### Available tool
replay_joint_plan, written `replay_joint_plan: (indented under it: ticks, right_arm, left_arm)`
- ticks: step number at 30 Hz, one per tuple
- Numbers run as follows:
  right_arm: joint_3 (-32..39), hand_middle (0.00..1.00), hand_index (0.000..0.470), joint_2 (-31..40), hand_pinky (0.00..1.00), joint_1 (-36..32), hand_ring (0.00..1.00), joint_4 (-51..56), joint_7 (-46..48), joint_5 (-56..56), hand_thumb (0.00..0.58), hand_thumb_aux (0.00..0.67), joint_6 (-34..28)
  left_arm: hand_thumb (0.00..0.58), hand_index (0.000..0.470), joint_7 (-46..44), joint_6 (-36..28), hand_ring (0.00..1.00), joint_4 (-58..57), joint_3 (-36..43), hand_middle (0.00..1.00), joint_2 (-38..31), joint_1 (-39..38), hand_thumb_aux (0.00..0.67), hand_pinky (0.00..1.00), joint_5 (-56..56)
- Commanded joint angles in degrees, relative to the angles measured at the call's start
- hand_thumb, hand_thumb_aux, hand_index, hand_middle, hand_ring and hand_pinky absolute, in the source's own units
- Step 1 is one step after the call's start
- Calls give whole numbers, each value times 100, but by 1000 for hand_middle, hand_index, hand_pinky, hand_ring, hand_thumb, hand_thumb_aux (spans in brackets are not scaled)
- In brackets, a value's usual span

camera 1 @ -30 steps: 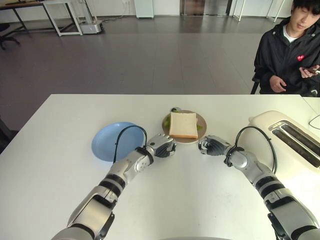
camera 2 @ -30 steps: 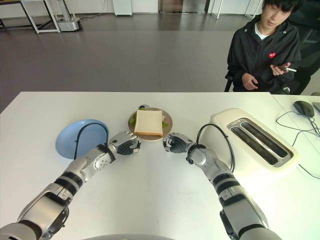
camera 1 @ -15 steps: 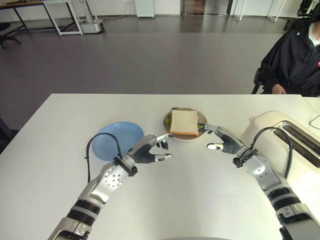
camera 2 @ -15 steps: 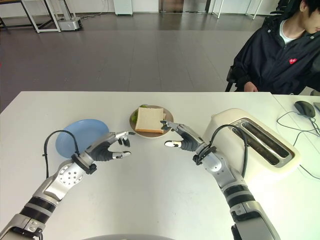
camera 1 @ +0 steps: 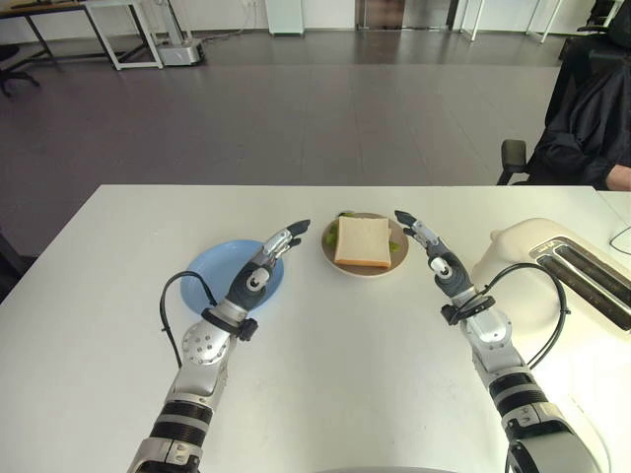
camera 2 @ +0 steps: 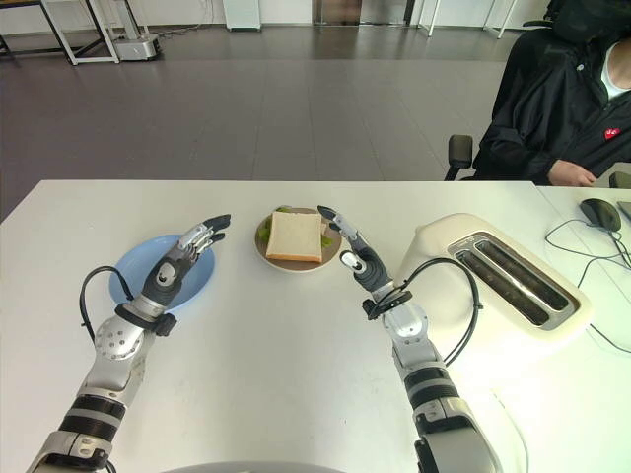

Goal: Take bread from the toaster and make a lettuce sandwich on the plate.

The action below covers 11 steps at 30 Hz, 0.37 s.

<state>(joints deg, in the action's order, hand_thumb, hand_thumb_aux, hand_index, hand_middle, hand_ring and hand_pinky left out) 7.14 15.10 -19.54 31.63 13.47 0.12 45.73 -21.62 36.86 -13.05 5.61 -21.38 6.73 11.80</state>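
A slice of white bread (camera 1: 362,242) lies on a small brown plate (camera 1: 328,250), with green lettuce (camera 1: 329,237) peeking out under its edges. The white toaster (camera 1: 582,285) stands at the table's right; its two slots look dark and empty. My left hand (camera 1: 260,271) is raised over the blue plate (camera 1: 210,275), left of the sandwich, fingers stretched out and holding nothing. My right hand (camera 1: 434,259) stands just right of the brown plate, also open and empty.
The blue plate is empty. Black cables loop at each wrist (camera 1: 180,305) (camera 1: 537,305). A computer mouse (camera 2: 597,212) and a cable lie at the far right. A seated person in a dark jacket (camera 2: 562,99) is beyond the table's right corner.
Both hands went from curled fists near the brown plate to open, then lifted and drew back with forearms more upright. The person at the back right shifted further right.
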Motion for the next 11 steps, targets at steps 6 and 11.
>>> replay_joint_plan:
  ticks: [6, 11]
  right_arm:
    - [-151, 0, 0, -151, 0, 9, 0, -25, 172, 43, 0, 0, 233]
    - [-236, 0, 0, -262, 0, -44, 0, -115, 242, 226, 0, 0, 286]
  left_arm:
    - [0, 0, -110, 16, 0, 252, -219, 0, 126, -177, 0, 0, -196]
    - [0, 0, -80, -75, 0, 405, -281, 0, 206, -209, 0, 0, -225]
